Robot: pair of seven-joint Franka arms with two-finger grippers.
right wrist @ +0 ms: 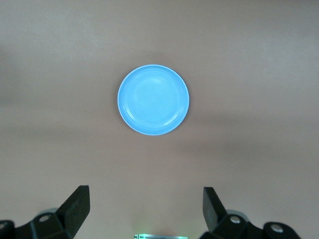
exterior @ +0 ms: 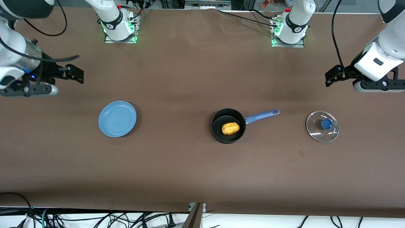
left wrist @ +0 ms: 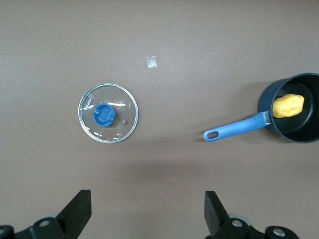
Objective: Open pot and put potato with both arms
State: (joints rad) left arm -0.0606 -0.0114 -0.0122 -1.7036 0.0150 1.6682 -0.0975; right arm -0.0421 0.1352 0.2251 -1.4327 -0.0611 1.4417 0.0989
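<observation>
Potato (exterior: 230, 128) inside uncovered pot (exterior: 228, 126), lid (exterior: 322, 126) at its three o'clock, plate (exterior: 117, 118) at nine, left gripper (left wrist: 148, 211) and right gripper (right wrist: 145, 209) raised over table ends, both wide open, empty.

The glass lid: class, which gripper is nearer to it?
Left. The left gripper hangs open above the table beside the glass lid; the right gripper, also open, waits at the other end, near the blue plate.

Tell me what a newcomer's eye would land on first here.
The lumpy yellow-orange potato inside the small black saucepan with a blue handle, mid-table. Its round glass lid with a blue knob lies flat toward the left arm's end, a flat blue plate toward the right arm's. The left gripper and right gripper hang open, empty.
</observation>
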